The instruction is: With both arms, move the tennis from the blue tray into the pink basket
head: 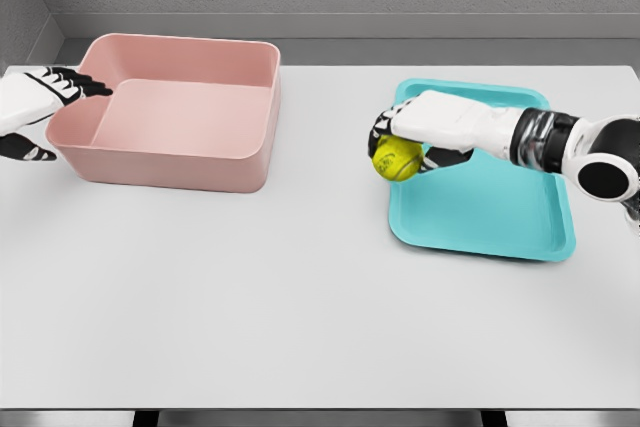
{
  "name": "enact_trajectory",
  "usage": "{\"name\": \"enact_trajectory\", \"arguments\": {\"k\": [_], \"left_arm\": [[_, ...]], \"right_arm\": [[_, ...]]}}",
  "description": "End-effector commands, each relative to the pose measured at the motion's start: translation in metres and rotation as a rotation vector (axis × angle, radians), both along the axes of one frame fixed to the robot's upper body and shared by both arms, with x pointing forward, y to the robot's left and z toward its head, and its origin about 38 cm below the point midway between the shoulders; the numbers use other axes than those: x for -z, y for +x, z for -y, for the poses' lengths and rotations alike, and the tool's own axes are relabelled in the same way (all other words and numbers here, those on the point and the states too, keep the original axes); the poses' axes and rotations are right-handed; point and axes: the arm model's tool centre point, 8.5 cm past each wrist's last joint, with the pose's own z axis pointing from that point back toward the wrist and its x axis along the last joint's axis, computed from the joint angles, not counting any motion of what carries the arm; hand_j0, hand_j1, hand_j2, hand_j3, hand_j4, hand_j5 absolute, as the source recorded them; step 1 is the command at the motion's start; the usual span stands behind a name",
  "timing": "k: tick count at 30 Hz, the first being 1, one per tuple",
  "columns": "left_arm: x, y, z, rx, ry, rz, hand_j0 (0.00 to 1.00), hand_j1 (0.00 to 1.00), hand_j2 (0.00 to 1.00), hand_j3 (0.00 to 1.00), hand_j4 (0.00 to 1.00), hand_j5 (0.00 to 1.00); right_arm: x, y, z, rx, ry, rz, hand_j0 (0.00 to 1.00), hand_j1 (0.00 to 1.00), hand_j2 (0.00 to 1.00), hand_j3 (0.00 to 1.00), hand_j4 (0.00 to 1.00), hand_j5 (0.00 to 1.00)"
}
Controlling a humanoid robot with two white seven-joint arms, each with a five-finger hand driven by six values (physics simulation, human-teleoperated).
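Reaching in from the right, the right hand (415, 137) has its fingers curled round a yellow tennis ball (397, 159); the ball sits just beneath the palm, at the fingertips, over the left edge of the blue tray (490, 222); whether the ball is lifted clear of the tray floor or touching it cannot be told from this view. The pink basket (175, 117) stands well apart from this hand, far off beyond its fingertips, across a bare stretch of the white table (300, 307). The left hand (35, 107) waits at the basket's outer end, its dark fingers stretched out flat and holding nothing; the upper fingertips lie at the basket's rim, possibly touching it. The basket's floor shows nothing in it. As a judgement, the ball should be light, slightly springy and felted, so it is unlikely to slip but quick to roll or bounce if let go from height; the surest hold looks to be fingers wrapped round its widest part, thumb opposite, with gentle pressure; lowering it well into the basket before letting go would keep it from hopping out.
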Motion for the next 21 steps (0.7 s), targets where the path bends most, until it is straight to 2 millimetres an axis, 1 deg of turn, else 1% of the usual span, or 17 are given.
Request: {"name": "enact_trajectory", "arguments": {"k": [1, 5, 7, 8, 9, 10, 11, 14, 16, 19, 21], "left_arm": [[-0.001, 0.000, 0.000, -0.002, -0.006, 0.001, 1.00, 1.00, 1.00, 1.00, 1.00, 1.00], [-0.001, 0.000, 0.000, -0.002, -0.006, 0.001, 1.00, 1.00, 1.00, 1.00, 1.00, 1.00], [-0.001, 0.000, 0.000, -0.002, -0.004, 0.001, 1.00, 1.00, 1.00, 1.00, 1.00, 1.00], [-0.001, 0.000, 0.000, -0.002, -0.006, 0.001, 1.00, 1.00, 1.00, 1.00, 1.00, 1.00], [-0.001, 0.000, 0.000, -0.002, -0.006, 0.001, 1.00, 1.00, 1.00, 1.00, 1.00, 1.00], [-0.001, 0.000, 0.000, -0.002, -0.004, 0.001, 1.00, 1.00, 1.00, 1.00, 1.00, 1.00], [-0.001, 0.000, 0.001, 0.001, -0.006, 0.002, 1.00, 1.00, 1.00, 1.00, 1.00, 1.00], [-0.001, -0.001, 0.002, 0.006, -0.005, 0.003, 1.00, 1.00, 1.00, 1.00, 1.00, 1.00], [-0.001, 0.000, 0.003, 0.009, -0.007, 0.003, 1.00, 1.00, 1.00, 1.00, 1.00, 1.00], [-0.002, -0.001, 0.005, 0.016, -0.004, 0.005, 1.00, 1.00, 1.00, 1.00, 1.00, 1.00], [-0.002, -0.001, 0.005, 0.016, -0.004, 0.005, 1.00, 1.00, 1.00, 1.00, 1.00, 1.00]], "right_arm": [[0.001, -0.004, -0.013, -0.057, 0.020, 0.002, 0.57, 0.57, 0.57, 0.57, 0.57, 0.57], [0.006, -0.010, -0.031, -0.131, 0.036, -0.007, 0.57, 0.57, 0.57, 0.57, 0.57, 0.57], [0.011, -0.014, -0.047, -0.168, 0.046, -0.024, 0.57, 0.57, 0.57, 0.57, 0.57, 0.57], [0.012, -0.015, -0.051, -0.176, 0.053, -0.026, 0.57, 0.57, 0.57, 0.57, 0.57, 0.57], [0.017, -0.017, -0.054, -0.186, 0.048, -0.037, 0.57, 0.57, 0.57, 0.57, 0.57, 0.57], [0.021, -0.020, -0.062, -0.204, 0.054, -0.047, 0.57, 0.57, 0.57, 0.57, 0.57, 0.57], [0.022, -0.022, -0.065, -0.212, 0.053, -0.051, 0.57, 0.57, 0.57, 0.57, 0.57, 0.57], [0.022, -0.026, -0.078, -0.259, 0.061, -0.049, 0.57, 0.57, 0.57, 0.57, 0.57, 0.57], [0.026, -0.030, -0.092, -0.290, 0.070, -0.061, 0.57, 0.57, 0.57, 0.57, 0.57, 0.57], [0.030, -0.034, -0.100, -0.309, 0.073, -0.074, 0.57, 0.57, 0.57, 0.57, 0.57, 0.57], [0.028, -0.036, -0.112, -0.325, 0.080, -0.074, 0.57, 0.57, 0.57, 0.57, 0.57, 0.57]]}}
